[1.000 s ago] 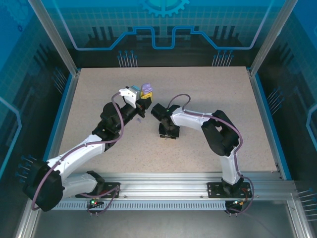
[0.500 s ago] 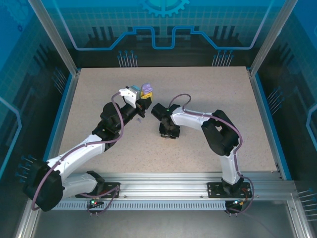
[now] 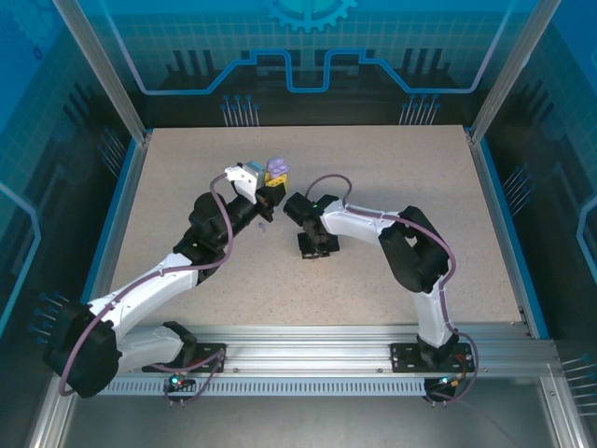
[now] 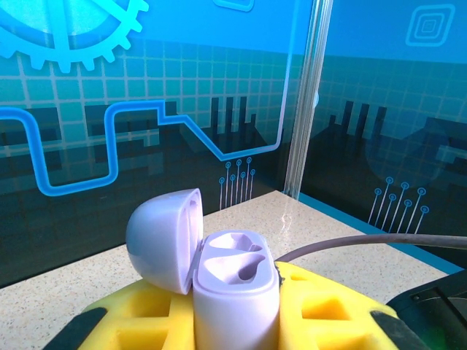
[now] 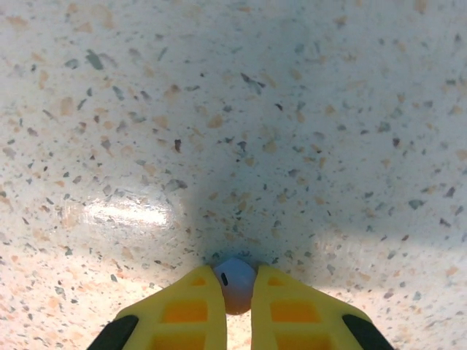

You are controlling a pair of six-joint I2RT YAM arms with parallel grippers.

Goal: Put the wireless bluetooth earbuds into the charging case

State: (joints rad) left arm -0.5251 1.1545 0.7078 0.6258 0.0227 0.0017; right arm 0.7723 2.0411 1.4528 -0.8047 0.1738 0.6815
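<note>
Shifted slightly leftward since the earlier frame, the right gripper (image 5: 235, 290) is now closed on a pale lilac earbud (image 5: 234, 278), which is pinched between the yellow fingertips (image 5: 195, 295) just above the speckled table (image 5: 241, 109). An open lilac charging case (image 4: 235, 288) is clamped upright in the left gripper (image 3: 272, 184), lid hinged back.

This is a robot work cell in a lab: a speckled desk (image 3: 392, 177) edged in blue, boxed in by aluminium posts (image 3: 100, 70) and see-through blue panels (image 3: 420, 37) printed with a gear (image 3: 308, 9), grid lines and circuit traces. Two white-and-black arms (image 3: 154, 285) trailing loose cables are bolted to a slotted aluminium rail (image 3: 308, 341) along the near edge — a fixed rig, built into the frame. Small lights (image 3: 174, 381) glow at the arm bases, and the left wrist view shows the same printed panels standing close behind the desk.
</note>
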